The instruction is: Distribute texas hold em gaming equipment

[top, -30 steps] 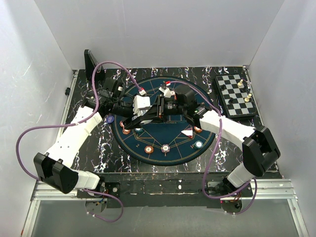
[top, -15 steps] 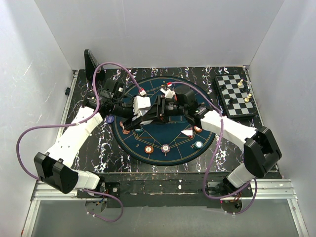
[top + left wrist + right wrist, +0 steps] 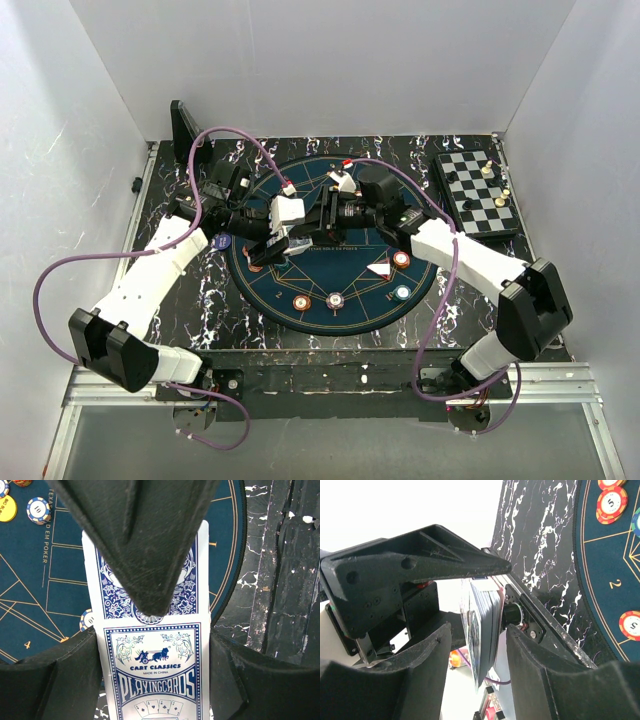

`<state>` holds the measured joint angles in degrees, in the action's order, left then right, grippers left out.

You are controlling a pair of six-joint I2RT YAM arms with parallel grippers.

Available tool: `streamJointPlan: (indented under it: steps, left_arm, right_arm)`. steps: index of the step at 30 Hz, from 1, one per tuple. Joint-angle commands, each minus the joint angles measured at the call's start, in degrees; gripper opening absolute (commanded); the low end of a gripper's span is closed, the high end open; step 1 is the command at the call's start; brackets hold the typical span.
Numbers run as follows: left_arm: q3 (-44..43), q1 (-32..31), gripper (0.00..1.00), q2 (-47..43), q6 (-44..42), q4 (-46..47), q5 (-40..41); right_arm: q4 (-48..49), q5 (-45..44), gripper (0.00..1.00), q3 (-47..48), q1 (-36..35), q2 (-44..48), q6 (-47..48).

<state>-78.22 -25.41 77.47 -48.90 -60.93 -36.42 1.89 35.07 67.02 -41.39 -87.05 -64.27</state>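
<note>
Right gripper [image 3: 475, 636] has spread its jaws astride the card deck [image 3: 152, 675], which the left gripper [image 3: 150, 625] clamps over the centre of the mat [image 3: 300, 180]. Chips [image 3: 334, 300] already ring its lower edge; dealing the cards seems left to do.

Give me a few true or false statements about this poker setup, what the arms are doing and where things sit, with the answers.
1. The left gripper is clamped on a blue playing-card pack. True.
2. The chessboard sits at the far left. False: it is at the far right, beside the round mat.
3. The right gripper is open, with the pack's edge between its fingers. True.
4. The red-white triangle marker lies off the mat. False: it lies on the mat, on its right side next to a chip.
</note>
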Motion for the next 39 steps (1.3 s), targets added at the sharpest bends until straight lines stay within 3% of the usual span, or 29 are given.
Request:
streamJointPlan:
  steps: [1, 5, 28, 36, 39]
  left_arm:
    - [-0.62, -0.17, 0.51, -1.89, -0.58, 0.28, -1.72]
    - [-0.97, -0.17, 0.51, -1.89, -0.49, 0.19, -1.81]
    - [0.61, -0.17, 0.5, -2.77, 1.0, 3.09, -2.42]
    - [0.26, -0.17, 0.5, -2.94, 0.92, 2.83, -2.51]
    - [-0.18, -0.17, 0.49, -3.03, 0.92, 2.48, -2.86]
  right_arm:
    - [-3.8, -0.26, 0.56, 4.95, -0.71, -1.63, 2.39]
    - [-6.37, -0.97, 0.55, 6.36, -1.15, -2.25, 3.54]
    - [-10.5, -5.54, 0.23, 1.97, 0.78, 4.25, 6.08]
    - [-12.61, -6.59, 0.22, 1.27, 1.48, 5.66, 7.84]
    - [-14.72, -7.29, 0.3, 1.62, 1.57, 5.83, 8.9]
